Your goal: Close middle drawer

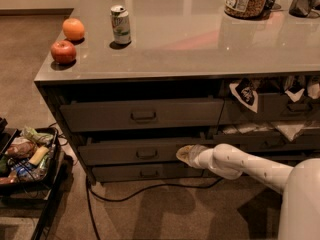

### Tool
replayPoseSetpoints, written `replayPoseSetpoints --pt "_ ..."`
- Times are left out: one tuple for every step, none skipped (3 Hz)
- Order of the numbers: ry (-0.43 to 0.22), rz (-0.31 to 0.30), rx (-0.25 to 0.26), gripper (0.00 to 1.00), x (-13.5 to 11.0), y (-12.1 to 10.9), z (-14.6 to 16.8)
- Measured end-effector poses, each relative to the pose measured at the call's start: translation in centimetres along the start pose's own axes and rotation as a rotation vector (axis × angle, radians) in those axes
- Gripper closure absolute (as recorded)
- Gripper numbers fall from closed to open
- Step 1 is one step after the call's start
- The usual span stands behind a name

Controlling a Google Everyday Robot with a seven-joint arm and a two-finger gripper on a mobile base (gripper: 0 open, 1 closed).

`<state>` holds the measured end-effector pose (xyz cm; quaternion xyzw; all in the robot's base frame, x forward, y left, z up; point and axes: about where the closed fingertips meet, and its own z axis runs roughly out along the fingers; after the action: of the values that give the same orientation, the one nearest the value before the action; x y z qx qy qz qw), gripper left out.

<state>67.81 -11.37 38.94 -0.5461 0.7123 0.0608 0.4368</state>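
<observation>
My pincer [184, 154] low before the desk [200, 49], touching the middle drawer [110, 153] front right of its handle [146, 153], drawer slightly out, how wide my pincer stands I cannot tell
</observation>
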Motion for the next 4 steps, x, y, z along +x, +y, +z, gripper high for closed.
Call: replayPoseSetpoints --pt "-0.002 0.004 0.021 1.00 0.2 0.4 0.2" --pt "-0.022 0.007 0.039 1.00 0.6 0.2 2.2" --pt "-0.040 -0.006 0.044 1.00 1.2 -0.2 4.8" --pt "-0.040 -0.006 0.044 1.00 1.2 -0.2 4.8"
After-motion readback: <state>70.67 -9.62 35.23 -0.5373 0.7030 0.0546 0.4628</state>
